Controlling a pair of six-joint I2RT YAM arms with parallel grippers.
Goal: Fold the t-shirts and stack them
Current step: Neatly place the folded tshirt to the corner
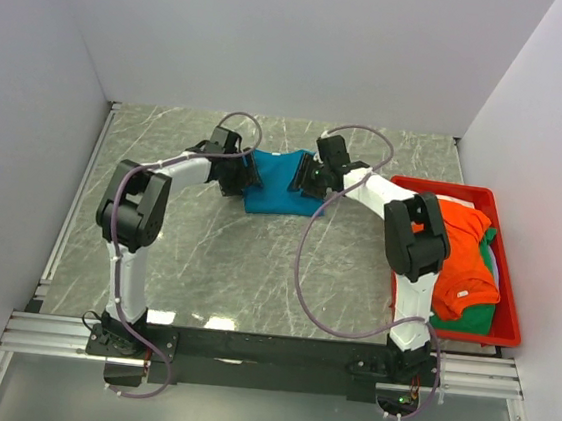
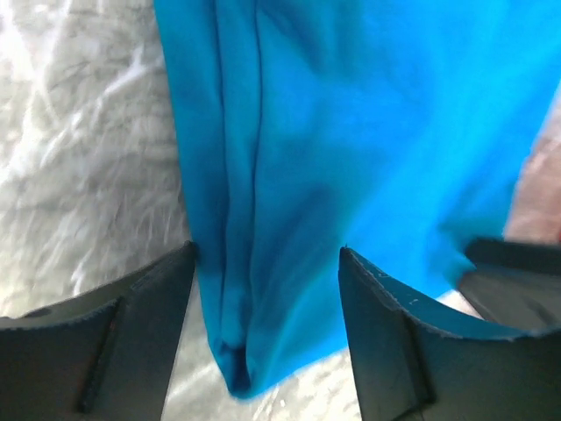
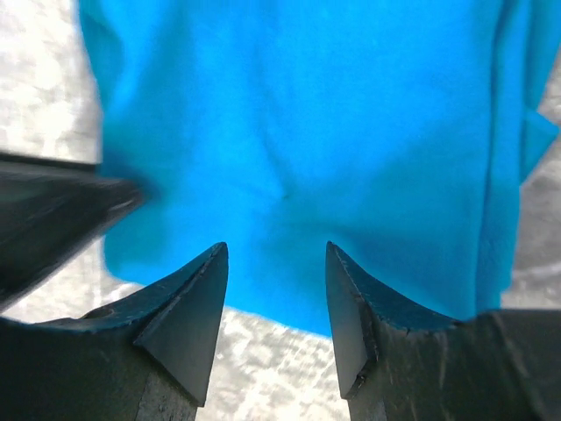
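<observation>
The left jaws stand wide apart above the teal-blue t-shirt (image 2: pixel 377 132), its creased, folded edge showing between them. Grey marbled counter (image 2: pixel 79 158) lies left of the cloth.

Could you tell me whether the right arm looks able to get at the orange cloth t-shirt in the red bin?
Probably yes: the orange cloth t-shirt lies uncovered on top in the red plastic bin, beside that arm's base, and the right gripper is open, holding nothing.

T-shirt (image 1: pixel 276 185) on table (image 1: pixel 216 254) (others (image 1: pixel 462 255) in bin (image 1: pixel 442 188), right)
</observation>
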